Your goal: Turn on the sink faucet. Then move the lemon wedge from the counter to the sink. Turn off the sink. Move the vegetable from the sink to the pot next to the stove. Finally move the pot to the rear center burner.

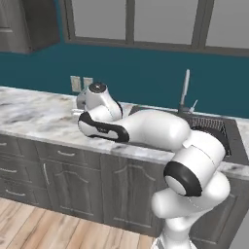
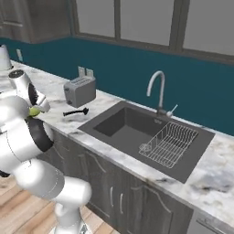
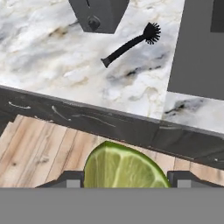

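Gripper (image 3: 124, 183), jaws set partly apart and clamped on the lemon wedge (image 3: 124, 168), held out past the front edge of the counter (image 3: 52, 57) above wood floor (image 3: 39, 148). Beyond lie a black dish brush (image 3: 131, 43), a grey toaster (image 3: 98, 13) and the sink (image 3: 197, 52).

Marble desk (image 2: 215, 151) is seen running along the teal wall, on dark cabinets. A grey toaster (image 2: 79, 90) is set on it near the wall. A black dish brush (image 2: 75, 112) is laid flat just in front of the toaster, between toaster and desk front edge. The dark sink (image 2: 123, 130) is sunk into the desk beside them.
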